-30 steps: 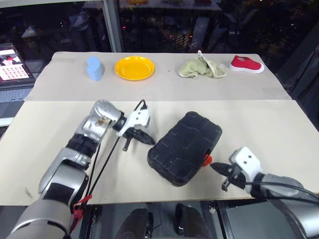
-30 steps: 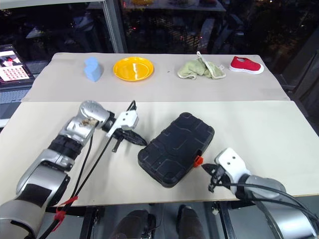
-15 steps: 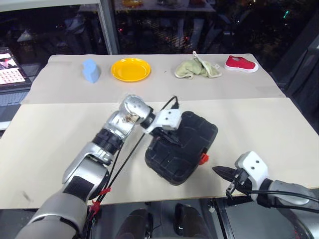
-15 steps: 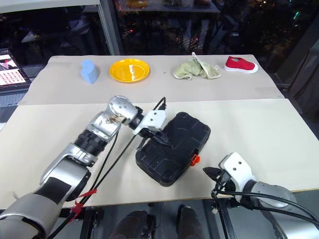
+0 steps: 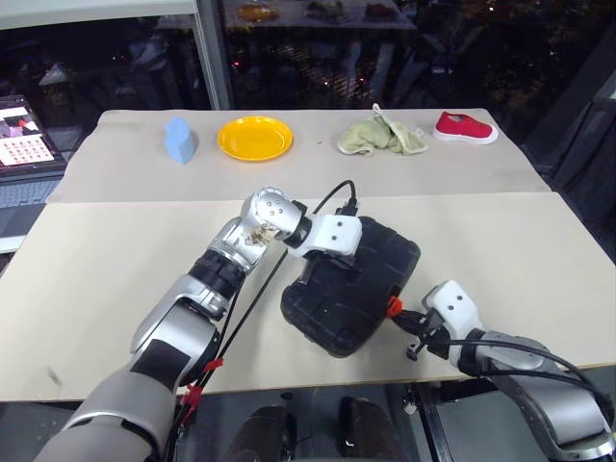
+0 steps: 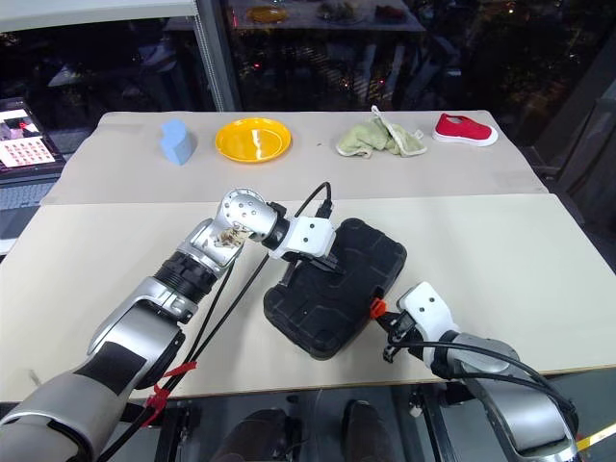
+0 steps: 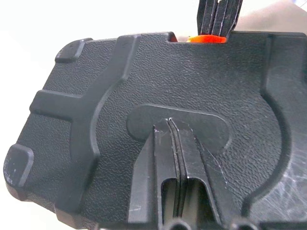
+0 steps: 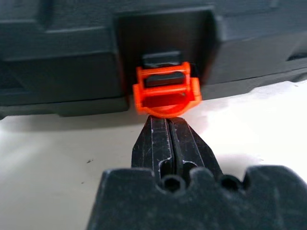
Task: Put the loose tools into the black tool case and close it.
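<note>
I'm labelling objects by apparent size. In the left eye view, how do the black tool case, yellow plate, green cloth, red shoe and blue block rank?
1. black tool case, though it lies nearest the camera
2. green cloth and yellow plate, too alike to separate
3. red shoe
4. blue block

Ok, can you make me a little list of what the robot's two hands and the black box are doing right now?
case: black tool case lies shut on the table
latch: orange latch on the side of the case nearest the robot, not yet pressed flat
left gripper: shut, tips resting on the lid
right gripper: shut, tips right at the latch
far end of the table: blue block, yellow plate, green cloth, red shoe
</note>
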Controlling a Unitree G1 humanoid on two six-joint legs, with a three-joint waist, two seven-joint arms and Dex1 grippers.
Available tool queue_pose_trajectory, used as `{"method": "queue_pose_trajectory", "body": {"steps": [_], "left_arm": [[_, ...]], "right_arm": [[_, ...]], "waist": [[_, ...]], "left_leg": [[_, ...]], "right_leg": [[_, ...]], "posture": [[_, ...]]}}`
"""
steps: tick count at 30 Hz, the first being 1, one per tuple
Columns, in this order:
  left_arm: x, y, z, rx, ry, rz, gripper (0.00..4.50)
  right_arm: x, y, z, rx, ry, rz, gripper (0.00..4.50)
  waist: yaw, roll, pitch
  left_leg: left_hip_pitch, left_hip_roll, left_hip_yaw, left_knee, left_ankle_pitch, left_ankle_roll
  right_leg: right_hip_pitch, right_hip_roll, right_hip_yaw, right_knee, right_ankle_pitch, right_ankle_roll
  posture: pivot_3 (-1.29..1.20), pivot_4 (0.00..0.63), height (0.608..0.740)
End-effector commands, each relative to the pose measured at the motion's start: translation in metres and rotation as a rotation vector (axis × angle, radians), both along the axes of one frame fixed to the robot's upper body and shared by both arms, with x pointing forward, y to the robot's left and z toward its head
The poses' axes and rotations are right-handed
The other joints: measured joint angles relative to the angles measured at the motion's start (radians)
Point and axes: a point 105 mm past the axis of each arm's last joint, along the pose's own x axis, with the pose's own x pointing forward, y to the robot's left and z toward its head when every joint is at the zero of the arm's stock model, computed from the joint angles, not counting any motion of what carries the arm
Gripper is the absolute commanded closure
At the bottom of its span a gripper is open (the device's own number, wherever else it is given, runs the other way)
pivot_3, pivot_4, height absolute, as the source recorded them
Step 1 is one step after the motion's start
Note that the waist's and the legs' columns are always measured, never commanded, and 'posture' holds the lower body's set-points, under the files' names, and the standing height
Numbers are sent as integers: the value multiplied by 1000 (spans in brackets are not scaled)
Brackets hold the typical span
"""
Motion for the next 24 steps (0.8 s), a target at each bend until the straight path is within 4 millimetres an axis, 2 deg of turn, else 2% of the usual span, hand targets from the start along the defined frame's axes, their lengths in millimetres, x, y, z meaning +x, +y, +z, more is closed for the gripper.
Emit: {"method": "queue_pose_trajectory", "body": {"steps": [1, 5, 8, 16, 21, 24], "left_arm": [[-4, 6, -26, 83, 59, 16, 4428], [-5, 4, -26, 71, 65, 17, 4428], [-5, 2, -26, 66, 66, 20, 4428], [-2, 0, -27, 57, 66, 29, 4428], [-2, 2, -29, 54, 68, 35, 4428], [-2, 2, -29, 50, 69, 37, 4428]], "right_arm": [[5, 12, 50, 55, -178, 46, 4500], [2, 19, 60, 89, -164, 73, 4500], [-4, 24, 57, 87, -127, 100, 4500], [-11, 21, 52, 63, -92, 103, 4500], [-21, 6, 56, 30, -66, 97, 4500], [-31, -2, 59, 66, -28, 84, 4500]], "waist": [[-5, 0, 0], [-12, 0, 0], [-14, 1, 0], [-7, 1, 0], [-4, 1, 0], [-2, 1, 0]], "left_leg": [[0, 0, 0, 0, 0, 0], [0, 0, 0, 0, 0, 0], [-1, 1, 0, 0, 0, 0], [-1, 0, -1, -1, -1, 2], [-1, 0, -1, -1, -2, 2], [-1, 0, -2, -1, -2, 2]], "right_leg": [[0, 0, 0, 0, 0, 0], [-1, -1, 1, 0, 0, 0], [-2, -1, 1, 0, 0, 0], [0, 0, -1, -1, 0, 0], [-1, -2, -1, -1, 0, 0], [0, -3, -1, -2, 0, 0]], "posture": [[0, 150, 740], [0, 150, 740], [0, 150, 740], [0, 150, 740], [0, 150, 740], [0, 150, 740]]}}
